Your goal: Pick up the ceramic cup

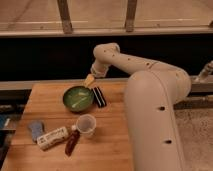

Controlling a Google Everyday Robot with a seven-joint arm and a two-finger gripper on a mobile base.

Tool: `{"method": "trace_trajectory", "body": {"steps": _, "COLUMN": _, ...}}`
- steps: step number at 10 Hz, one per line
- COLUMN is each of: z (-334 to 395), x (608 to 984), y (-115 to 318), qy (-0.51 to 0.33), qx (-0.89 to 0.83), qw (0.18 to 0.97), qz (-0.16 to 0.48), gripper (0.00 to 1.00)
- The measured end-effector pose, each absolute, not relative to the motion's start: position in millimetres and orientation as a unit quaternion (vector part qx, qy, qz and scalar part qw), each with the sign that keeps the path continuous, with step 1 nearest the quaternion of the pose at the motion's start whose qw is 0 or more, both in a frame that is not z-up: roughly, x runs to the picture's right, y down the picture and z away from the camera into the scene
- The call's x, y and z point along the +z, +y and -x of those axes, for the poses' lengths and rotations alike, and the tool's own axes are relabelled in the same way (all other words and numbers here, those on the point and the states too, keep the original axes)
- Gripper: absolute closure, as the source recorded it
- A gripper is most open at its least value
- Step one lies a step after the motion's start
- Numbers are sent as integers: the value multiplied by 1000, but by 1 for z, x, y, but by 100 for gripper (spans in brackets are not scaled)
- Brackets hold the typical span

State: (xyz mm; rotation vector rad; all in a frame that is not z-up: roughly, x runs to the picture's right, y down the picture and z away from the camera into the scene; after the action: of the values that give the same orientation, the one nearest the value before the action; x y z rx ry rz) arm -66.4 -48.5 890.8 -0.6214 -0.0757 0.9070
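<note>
The ceramic cup [86, 124] is small, white and round with a pale inside. It stands upright on the wooden table [112, 145], in front of the green bowl [78, 98]. My gripper [89, 80] hangs at the end of the white arm, above the far rim of the green bowl, well behind the cup and apart from it. It has yellowish fingertips.
A black flat object [99, 96] lies right of the bowl. A dark red packet [72, 142], a white bottle [52, 137] and a blue-grey item [36, 129] lie left of the cup. My large white arm [155, 115] covers the table's right side.
</note>
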Motion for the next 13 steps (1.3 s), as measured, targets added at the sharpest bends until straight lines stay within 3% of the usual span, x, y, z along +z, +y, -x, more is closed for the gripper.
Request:
{"method": "trace_trajectory", "body": {"steps": 7, "z": 76, "x": 876, "y": -51, "qy": -28, "qx": 405, "qw": 860, "qz": 308, "gripper": 20}}
{"method": "trace_trajectory", "body": {"steps": 13, "z": 18, "x": 812, "y": 18, "qy": -28, "qx": 403, "qw": 860, "qz": 311, "gripper": 20}}
